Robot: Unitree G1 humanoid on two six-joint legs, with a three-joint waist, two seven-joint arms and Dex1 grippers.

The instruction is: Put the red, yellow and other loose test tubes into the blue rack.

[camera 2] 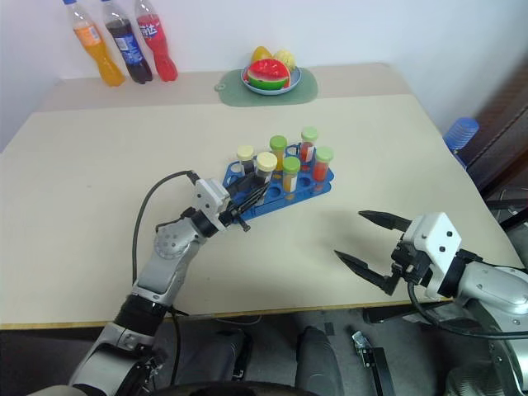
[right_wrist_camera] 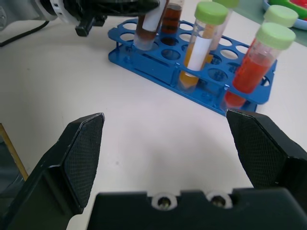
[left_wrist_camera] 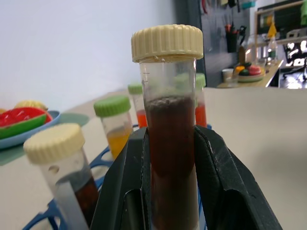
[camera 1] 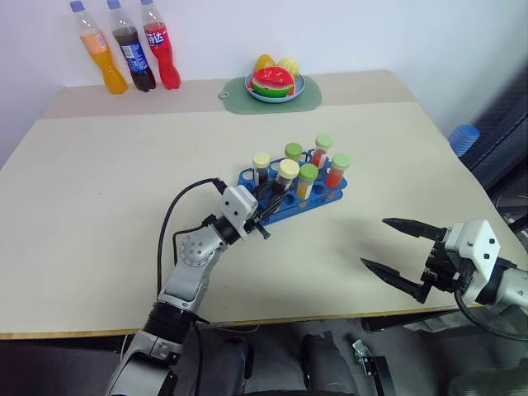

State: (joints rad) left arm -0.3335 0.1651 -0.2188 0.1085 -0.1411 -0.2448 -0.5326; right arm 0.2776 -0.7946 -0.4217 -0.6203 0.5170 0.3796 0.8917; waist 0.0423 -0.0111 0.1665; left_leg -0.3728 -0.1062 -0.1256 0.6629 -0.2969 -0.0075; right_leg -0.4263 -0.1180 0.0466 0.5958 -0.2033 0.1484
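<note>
One tube is what your next move turns on: the dark brown tube with the cream cap [left_wrist_camera: 167,120], clamped between the two black fingers of your left gripper [camera 1: 266,202]. It stands upright, cap up, long axis near vertical, at the near-left end of the blue rack [camera 1: 323,198]. In the right wrist view its lower end appears to sit in or just over a hole in the rack's near row; I cannot tell whether it is fully seated. Judging by that, what it needs is a straight drop along its own axis before you let go.

The rack already holds five other capped tubes: one more cream-capped brown one [camera 1: 261,167] just beside yours, and four green-capped ones with yellow and red liquid. Your right gripper [camera 1: 392,245] hangs well to the right and nearer you, fingers spread wide, holding nothing, so the left arm is the closer one.
</note>
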